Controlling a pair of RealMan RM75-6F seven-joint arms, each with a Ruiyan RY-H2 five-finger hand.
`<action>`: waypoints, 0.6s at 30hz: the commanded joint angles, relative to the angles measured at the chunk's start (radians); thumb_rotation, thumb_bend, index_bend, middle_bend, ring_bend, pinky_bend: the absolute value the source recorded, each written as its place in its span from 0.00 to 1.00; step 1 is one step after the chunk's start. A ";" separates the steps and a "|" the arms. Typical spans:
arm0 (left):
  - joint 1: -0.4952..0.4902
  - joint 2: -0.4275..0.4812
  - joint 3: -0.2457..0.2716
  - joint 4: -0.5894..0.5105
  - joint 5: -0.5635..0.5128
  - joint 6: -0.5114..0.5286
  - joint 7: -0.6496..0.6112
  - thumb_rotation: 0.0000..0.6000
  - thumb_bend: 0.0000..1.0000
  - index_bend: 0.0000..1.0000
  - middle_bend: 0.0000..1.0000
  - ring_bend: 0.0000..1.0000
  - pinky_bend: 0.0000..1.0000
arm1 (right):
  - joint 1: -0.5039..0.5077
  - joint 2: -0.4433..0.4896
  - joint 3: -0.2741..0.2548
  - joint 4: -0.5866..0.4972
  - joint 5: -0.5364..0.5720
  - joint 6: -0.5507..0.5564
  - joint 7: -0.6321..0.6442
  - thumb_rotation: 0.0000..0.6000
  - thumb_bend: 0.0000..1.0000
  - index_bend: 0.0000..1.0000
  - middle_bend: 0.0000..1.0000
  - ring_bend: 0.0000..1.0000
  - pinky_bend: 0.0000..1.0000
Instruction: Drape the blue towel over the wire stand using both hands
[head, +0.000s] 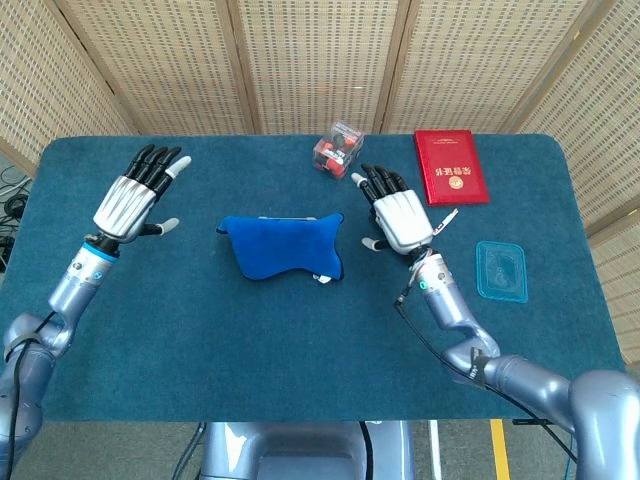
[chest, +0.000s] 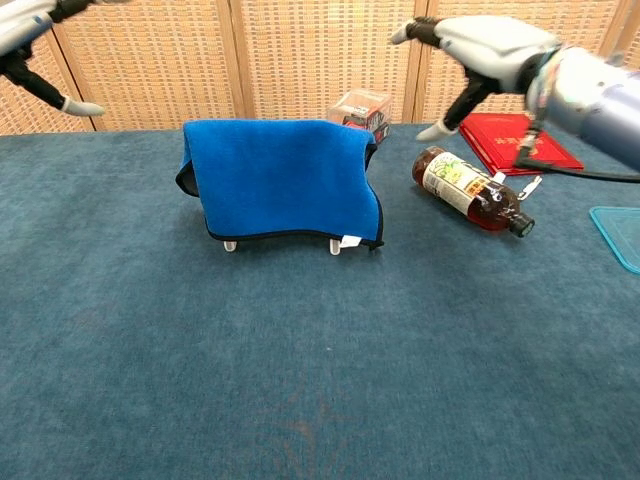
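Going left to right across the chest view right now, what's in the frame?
Left hand at the upper-left edge → blue towel draped over the wire stand → clear box behind the towel → bottle lying on its side → red book → teal lid at the right edge.

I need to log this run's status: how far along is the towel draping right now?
Done: the blue towel hangs over the wire stand, only the stand's feet showing beneath its hem. In hand: nothing; the left hand and the right hand are both open, fingers spread, clear of the towel on either side. Left: seemingly nothing beyond parking the arms, though the far side's drape is hidden.
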 joint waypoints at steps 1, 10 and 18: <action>0.032 0.057 -0.006 -0.051 -0.008 0.024 -0.003 1.00 0.17 0.00 0.00 0.00 0.00 | -0.049 0.068 -0.028 -0.063 -0.040 0.060 -0.030 1.00 0.00 0.08 0.03 0.00 0.12; 0.216 0.325 -0.030 -0.451 -0.070 0.107 0.038 1.00 0.03 0.00 0.00 0.00 0.00 | -0.221 0.234 -0.114 -0.210 -0.174 0.292 -0.002 1.00 0.00 0.08 0.04 0.00 0.12; 0.389 0.540 -0.032 -0.923 -0.168 0.154 0.237 1.00 0.00 0.00 0.00 0.00 0.00 | -0.390 0.308 -0.171 -0.356 -0.184 0.449 0.044 1.00 0.00 0.07 0.03 0.00 0.09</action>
